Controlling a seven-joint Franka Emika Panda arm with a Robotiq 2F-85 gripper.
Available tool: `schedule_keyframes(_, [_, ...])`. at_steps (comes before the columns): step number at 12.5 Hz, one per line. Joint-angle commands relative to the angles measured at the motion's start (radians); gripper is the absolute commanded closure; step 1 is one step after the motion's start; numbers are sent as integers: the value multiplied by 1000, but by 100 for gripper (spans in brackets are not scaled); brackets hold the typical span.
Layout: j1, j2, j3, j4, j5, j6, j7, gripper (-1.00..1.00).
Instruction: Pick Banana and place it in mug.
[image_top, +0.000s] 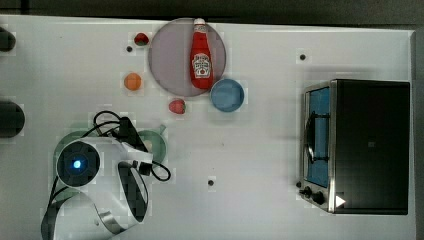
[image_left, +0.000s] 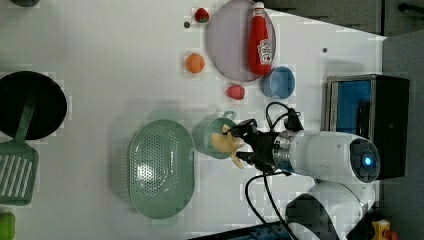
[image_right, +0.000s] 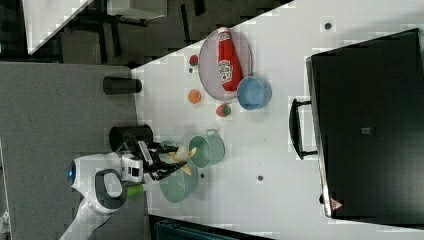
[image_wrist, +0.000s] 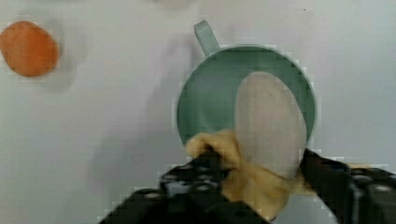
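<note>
My gripper (image_left: 241, 146) is shut on the banana (image_left: 225, 143), a pale yellow-cream toy with a yellow base. It holds the banana over the pale green mug (image_left: 209, 136), whose small handle points toward the red strawberry. In the wrist view the banana (image_wrist: 270, 125) hangs over the mug's mouth (image_wrist: 205, 102), with dark fingers (image_wrist: 194, 173) on both sides of its base. In the right view the banana (image_right: 183, 153) pokes out of the gripper (image_right: 171, 159) toward the mug (image_right: 209, 150). In the top view the arm covers most of the mug (image_top: 160, 144).
A pale green perforated basket (image_left: 161, 167) sits close beside the mug. Farther off are a strawberry (image_left: 235, 92), an orange ball (image_left: 194, 63), a blue bowl (image_left: 279, 82), a ketchup bottle (image_left: 260, 40) on a grey plate (image_left: 227, 45), and a toaster oven (image_top: 360, 145).
</note>
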Motion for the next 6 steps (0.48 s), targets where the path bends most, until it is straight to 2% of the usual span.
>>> schedule_keyframes(1, [14, -2, 3, 10, 1, 19, 67, -93])
schedule_keyframes(2, [14, -9, 1, 18, 1, 30, 67, -100])
schedule_keyframes(4, [6, -50, -15, 38, 2, 16, 66, -100])
schedule_keyframes(6, [-3, -113, -57, 83, 2, -85, 14, -100])
